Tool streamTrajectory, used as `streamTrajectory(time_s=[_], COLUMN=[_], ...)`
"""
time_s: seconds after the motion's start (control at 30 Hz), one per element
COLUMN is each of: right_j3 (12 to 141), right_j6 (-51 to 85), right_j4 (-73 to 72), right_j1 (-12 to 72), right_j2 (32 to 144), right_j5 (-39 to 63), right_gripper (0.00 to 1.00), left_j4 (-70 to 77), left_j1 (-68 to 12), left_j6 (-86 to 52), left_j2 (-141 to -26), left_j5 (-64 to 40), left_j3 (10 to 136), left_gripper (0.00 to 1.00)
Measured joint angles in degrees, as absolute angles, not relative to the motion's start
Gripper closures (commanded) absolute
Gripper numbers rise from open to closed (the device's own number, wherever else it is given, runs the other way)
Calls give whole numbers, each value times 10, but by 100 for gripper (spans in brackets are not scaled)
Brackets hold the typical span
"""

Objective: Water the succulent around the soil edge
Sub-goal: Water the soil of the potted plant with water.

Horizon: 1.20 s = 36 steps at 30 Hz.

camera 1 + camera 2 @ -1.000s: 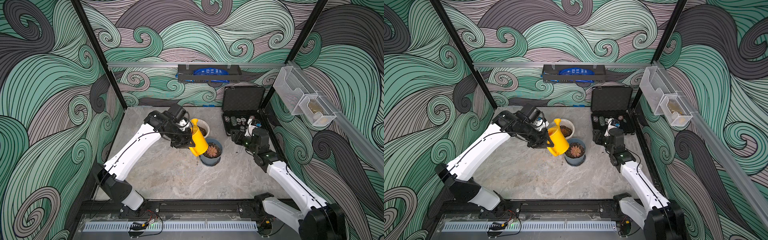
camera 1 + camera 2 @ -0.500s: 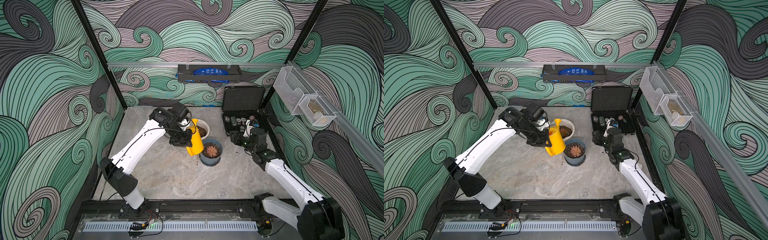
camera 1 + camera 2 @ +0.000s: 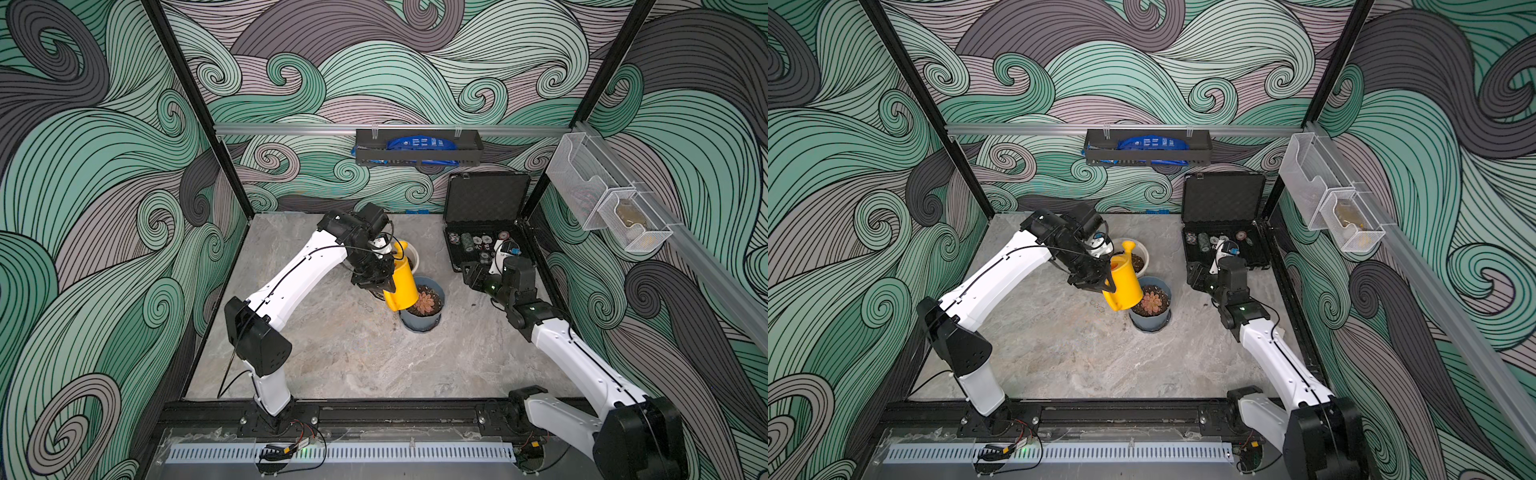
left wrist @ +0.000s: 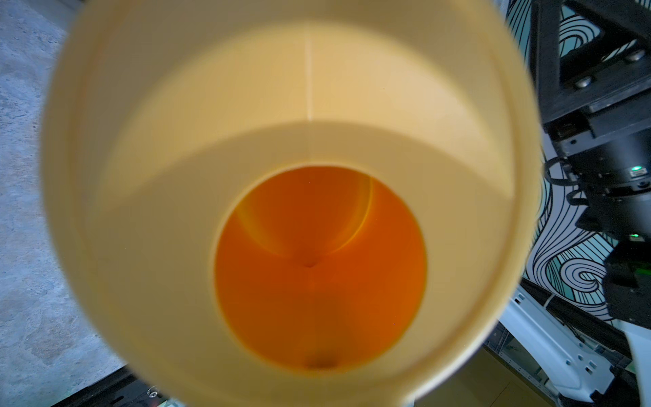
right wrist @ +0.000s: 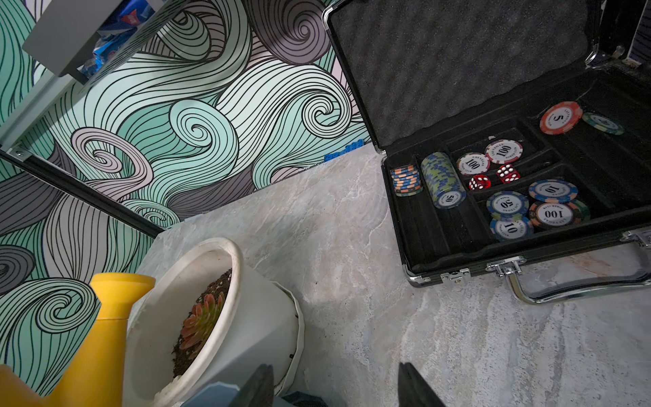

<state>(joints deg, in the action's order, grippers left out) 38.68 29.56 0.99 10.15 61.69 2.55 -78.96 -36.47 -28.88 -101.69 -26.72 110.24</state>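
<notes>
The succulent [image 3: 424, 302], fragile pink leaves in a light blue-grey pot mid-table, sits ringed by the soil edge [image 3: 435, 293]. Touching its rim, a rigid yellow watering can [image 3: 402, 282] hangs clamped in the left gripper [image 3: 380, 279]. The right gripper [image 5: 333, 386] gapes half-wide, empty.

The succulent [image 3: 424, 302], a small pale pink rosette of plump leaves, sits upright in a round blue-grey pot [image 3: 419, 321] near the middle of the stone floor. Around it lies the soil edge [image 3: 1160, 296], a dark gritty ring, partly hidden on its left side in both top views.
</notes>
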Motion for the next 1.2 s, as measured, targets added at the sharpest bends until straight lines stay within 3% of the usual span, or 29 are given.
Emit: streamTrajectory(time_s=[1.2], right_j3=[378], right_j6=[302], right_j4=[-9], right_j1=[83], right_j2=[614], right_j5=[62], right_gripper=[40], left_j4=[-769], left_j1=[-409], left_j6=[-258], left_j2=[-840], left_j5=[-319], left_j3=[930], left_gripper=[100])
